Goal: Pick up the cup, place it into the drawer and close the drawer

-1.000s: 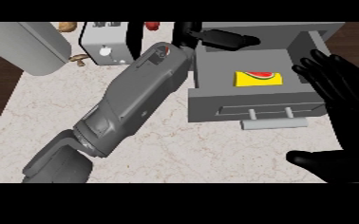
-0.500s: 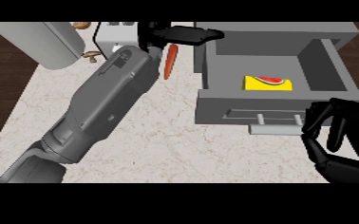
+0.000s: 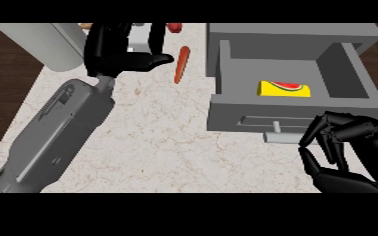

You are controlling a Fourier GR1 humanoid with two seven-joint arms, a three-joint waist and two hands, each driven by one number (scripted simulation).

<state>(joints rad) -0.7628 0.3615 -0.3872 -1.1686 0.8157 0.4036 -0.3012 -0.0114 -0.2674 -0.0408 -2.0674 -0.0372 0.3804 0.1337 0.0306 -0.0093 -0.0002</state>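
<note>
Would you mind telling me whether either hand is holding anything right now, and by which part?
The left hand, at the counter's back, holds nothing. The right hand, fingers curled by the drawer front, holds nothing.

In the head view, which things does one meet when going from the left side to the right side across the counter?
Grey cylinder → left hand → orange carrot → open grey drawer → yellow cup with a watermelon picture inside the drawer → right hand, by the drawer's front.

Grey drawer (image 3: 244,115), yellow cup (image 3: 284,89), orange carrot (image 3: 181,64).
</note>
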